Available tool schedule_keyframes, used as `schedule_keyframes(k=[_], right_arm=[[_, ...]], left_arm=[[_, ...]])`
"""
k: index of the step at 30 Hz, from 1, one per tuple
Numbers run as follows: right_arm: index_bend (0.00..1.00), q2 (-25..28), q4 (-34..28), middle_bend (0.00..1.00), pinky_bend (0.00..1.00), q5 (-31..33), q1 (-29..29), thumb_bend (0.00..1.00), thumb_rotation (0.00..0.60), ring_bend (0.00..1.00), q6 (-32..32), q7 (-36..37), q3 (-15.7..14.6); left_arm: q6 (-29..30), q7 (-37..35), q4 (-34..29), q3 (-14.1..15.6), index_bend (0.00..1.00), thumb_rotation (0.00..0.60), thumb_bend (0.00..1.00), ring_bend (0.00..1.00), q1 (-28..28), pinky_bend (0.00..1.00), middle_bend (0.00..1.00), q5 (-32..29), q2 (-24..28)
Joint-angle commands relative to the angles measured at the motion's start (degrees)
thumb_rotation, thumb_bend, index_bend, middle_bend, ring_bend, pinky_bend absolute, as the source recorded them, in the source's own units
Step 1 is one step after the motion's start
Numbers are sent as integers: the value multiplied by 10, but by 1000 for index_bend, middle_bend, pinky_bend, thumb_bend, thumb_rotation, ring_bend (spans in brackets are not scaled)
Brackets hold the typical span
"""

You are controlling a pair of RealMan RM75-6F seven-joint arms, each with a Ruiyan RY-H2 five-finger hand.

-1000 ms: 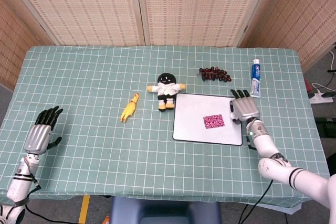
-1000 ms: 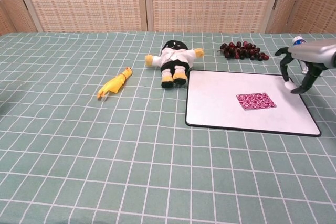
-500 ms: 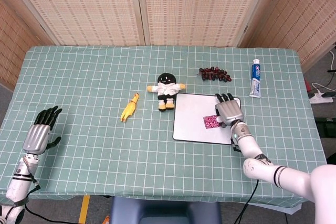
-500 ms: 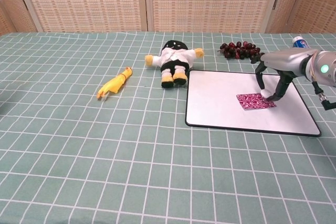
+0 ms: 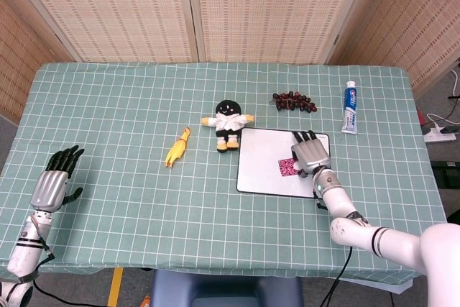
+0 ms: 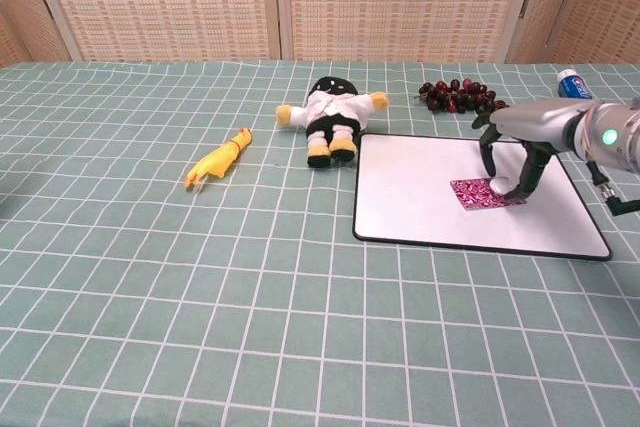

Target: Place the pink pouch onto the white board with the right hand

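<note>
The pink patterned pouch (image 5: 287, 167) (image 6: 476, 194) lies flat on the white board (image 5: 260, 167) (image 6: 415, 197), toward its right half. My right hand (image 5: 310, 154) (image 6: 512, 152) arches over the pouch's right end, fingers spread and pointing down, with the fingertips touching it. The pouch is not lifted. My left hand (image 5: 54, 181) rests at the table's near left edge, fingers apart and holding nothing; the chest view does not show it.
A plush doll (image 5: 228, 124) (image 6: 332, 117) lies at the board's far left corner. A yellow toy (image 5: 177, 147) (image 6: 215, 160) lies further left. Dark grapes (image 5: 292, 101) (image 6: 460, 97) and a toothpaste tube (image 5: 350, 106) (image 6: 572, 82) lie behind the board.
My right hand has moved left from the board's right edge onto the pouch and lowered its fingertips to it. The pouch and the left hand have stayed in place.
</note>
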Motion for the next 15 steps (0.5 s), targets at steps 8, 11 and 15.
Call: schedule_keyframes(k=[8,11,15], right_arm=[[331,16,-21,0,0,-6,-3,10,600,0,21,5,-6],[331,51,-61,0,0,-35,-23,10,600,0,64,14,-11],[310,117,-111,0,0,-95,-84,10,600,0,141,70,-23]], left_arm=[[1,-4,2,-1,0,600,220,0,1,0,0,-1,0],[1,-6,3,-2,0,600,220,0,1,0,0,-1,0],[2,-8,4,-2,0,600,220,0,1,0,0,-1,0]])
